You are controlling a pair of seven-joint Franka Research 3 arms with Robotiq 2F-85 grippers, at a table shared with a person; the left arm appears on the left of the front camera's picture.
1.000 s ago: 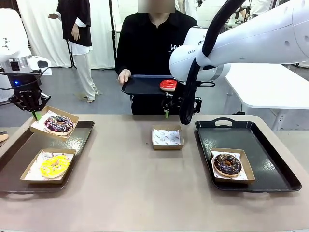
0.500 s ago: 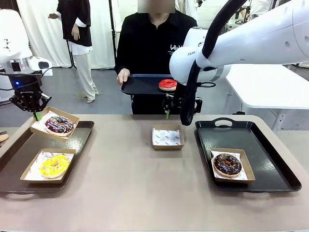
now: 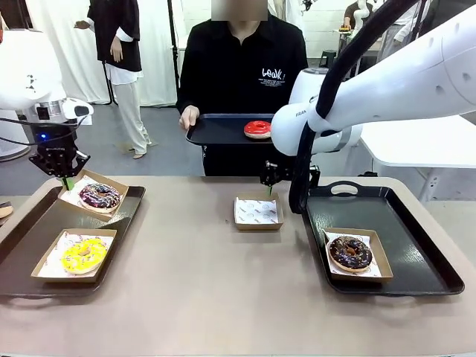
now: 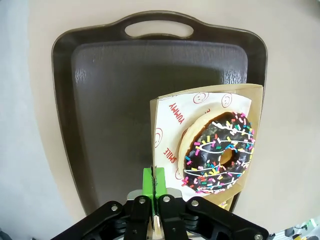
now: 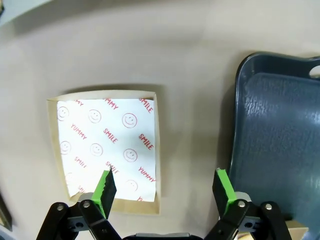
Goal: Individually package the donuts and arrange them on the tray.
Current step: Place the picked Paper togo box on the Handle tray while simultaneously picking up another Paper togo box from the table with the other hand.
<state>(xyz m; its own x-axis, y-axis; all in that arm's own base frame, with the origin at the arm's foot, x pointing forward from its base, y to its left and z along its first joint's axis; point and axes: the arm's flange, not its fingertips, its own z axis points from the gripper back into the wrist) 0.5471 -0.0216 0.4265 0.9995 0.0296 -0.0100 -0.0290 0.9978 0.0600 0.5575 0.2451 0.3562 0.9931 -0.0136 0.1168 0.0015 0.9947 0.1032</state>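
My left gripper (image 3: pixel 67 181) (image 4: pixel 154 182) is shut on the edge of a cardboard box (image 4: pixel 207 99) that holds the sprinkled purple-brown donut (image 3: pixel 99 196) (image 4: pixel 220 152). The box sits tilted over the far end of the left tray (image 3: pixel 123 216) (image 4: pixel 115 95). On the same tray the yellow donut (image 3: pixel 83 255) lies in its own box. The person holds a small dark tray (image 3: pixel 216 132) carrying the red donut (image 3: pixel 258 129). My right gripper (image 3: pixel 269 186) (image 5: pixel 165 189) hangs open just above the near right corner of an empty paper-lined box (image 3: pixel 257 211) (image 5: pixel 107 150). The chocolate donut (image 3: pixel 350 253) rests boxed on the right tray (image 3: pixel 416 245) (image 5: pixel 280 145).
The brown table (image 3: pixel 216 290) runs wide between the two trays. My right arm's white link (image 3: pixel 387 82) crosses above the right tray. A second person (image 3: pixel 119 44) stands far behind on the left. A white table (image 3: pixel 416 134) stands behind on the right.
My left gripper has carried the sprinkled donut's box rightward and down over the left tray. My right arm has shifted right and lowered toward the empty box.
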